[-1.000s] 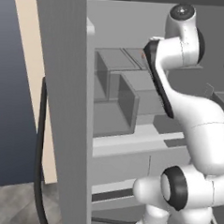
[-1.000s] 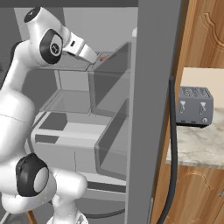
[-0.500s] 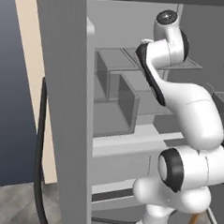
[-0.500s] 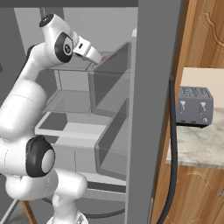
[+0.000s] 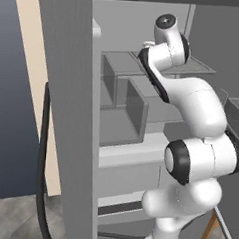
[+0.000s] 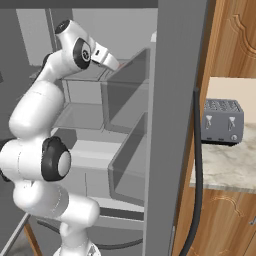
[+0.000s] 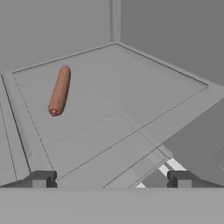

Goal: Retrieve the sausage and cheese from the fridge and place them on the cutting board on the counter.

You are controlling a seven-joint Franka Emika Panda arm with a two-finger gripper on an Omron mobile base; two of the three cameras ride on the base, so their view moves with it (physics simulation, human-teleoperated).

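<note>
My arm reaches up into the open fridge (image 5: 68, 88), wrist at the level of the upper shelves. My hand (image 7: 109, 181) is spread wide with nothing between the fingers (image 7: 41, 179), which stand far apart at the bottom of the hand view. Ahead of them lies a flat grey shelf (image 7: 131, 109), bounded by grey walls that meet in a far corner. The sausage (image 7: 59, 90) lies on that shelf, toward the left of the hand view and well apart from my fingers; it rests flat, one rounded end toward me and the other pointing at the back wall. It touches nothing but the shelf. In the left base view the grey fridge door stands in front on the left, with a dark bar handle (image 5: 43, 162) along its edge and grey bins (image 5: 135, 105) behind my arm. In the right base view a grey toaster (image 6: 221, 121) sits on the marbled surface (image 6: 225, 167) to the right of the fridge, over brown wooden cabinets (image 6: 225, 220).
</note>
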